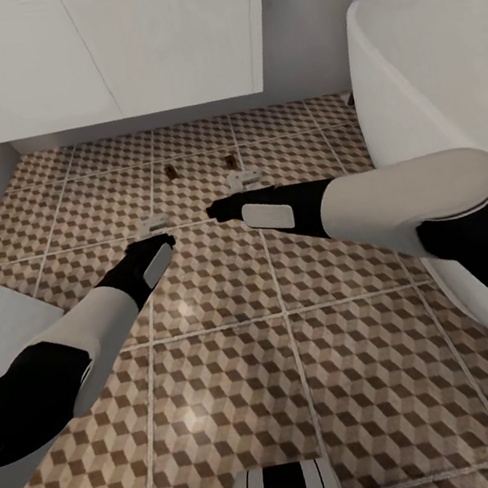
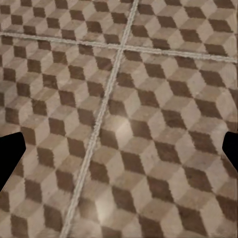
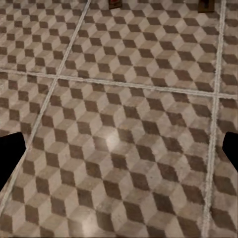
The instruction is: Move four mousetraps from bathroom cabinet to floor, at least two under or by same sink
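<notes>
1. Cube-patterned floor (image 1: 241, 371) runs under the white sink (image 1: 109, 52); bathtub (image 1: 440, 84) beside it.
2. 2 traps (image 1: 173, 170) lie near the sink.
3. Left gripper (image 2: 119, 148) and right gripper (image 3: 119, 148) both spread wide, holding nothing.

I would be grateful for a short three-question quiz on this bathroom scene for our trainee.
1. True or false: the left gripper is holding a mousetrap.
2. How many mousetraps lie on the bathroom floor ahead of the right gripper?
3. What stands at the robot's right? A) a toilet B) a bathtub C) an orange cabinet

Key: 1. False; its jaws are open over bare tiles. 2. Two. 3. B, the white bathtub.
</notes>
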